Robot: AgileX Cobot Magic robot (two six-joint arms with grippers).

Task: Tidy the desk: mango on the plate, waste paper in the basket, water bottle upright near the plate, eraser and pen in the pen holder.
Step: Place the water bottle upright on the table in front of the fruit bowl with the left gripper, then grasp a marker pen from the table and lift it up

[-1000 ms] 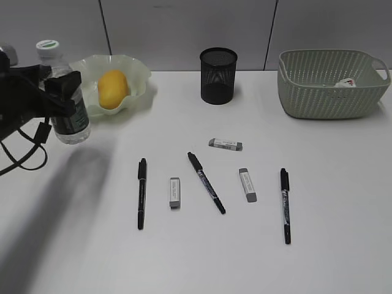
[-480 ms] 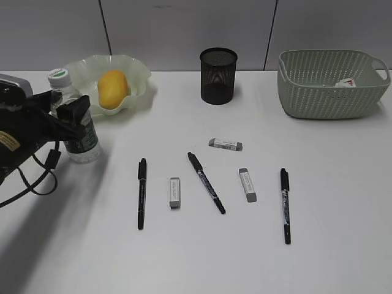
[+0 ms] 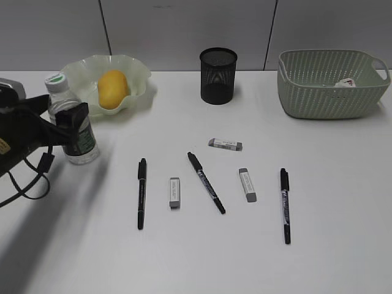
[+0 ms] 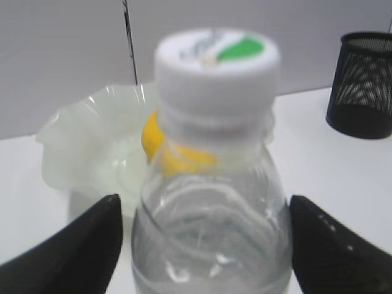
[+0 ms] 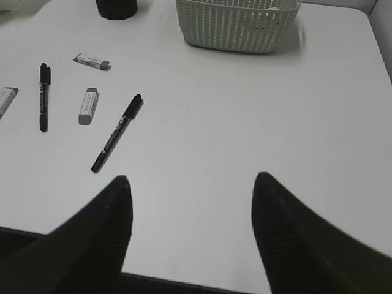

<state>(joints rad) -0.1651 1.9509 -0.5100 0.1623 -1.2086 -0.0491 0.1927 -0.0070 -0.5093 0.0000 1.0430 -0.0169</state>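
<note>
Left hand [image 4: 202, 245] released, fingers spread clear either side of the upright water bottle [image 4: 211, 202]

The exterior view looks down at a slant across the whole desk [image 3: 257, 263] toward its far edge. The left wrist view sits close behind the water bottle [image 4: 211, 202] near the far left corner. The right wrist view looks from above the near right edge; both share the pen holder [image 3: 218, 75].

Two dark fingers [image 5: 92, 233] of the right gripper [image 5: 191, 229] spread apart, empty, at the frame's bottom over the desk [image 5: 245, 122]. Pens [image 5: 116, 133] and erasers [image 5: 87, 105] lie upper left; the basket [image 5: 236, 24] sits top center.
</note>
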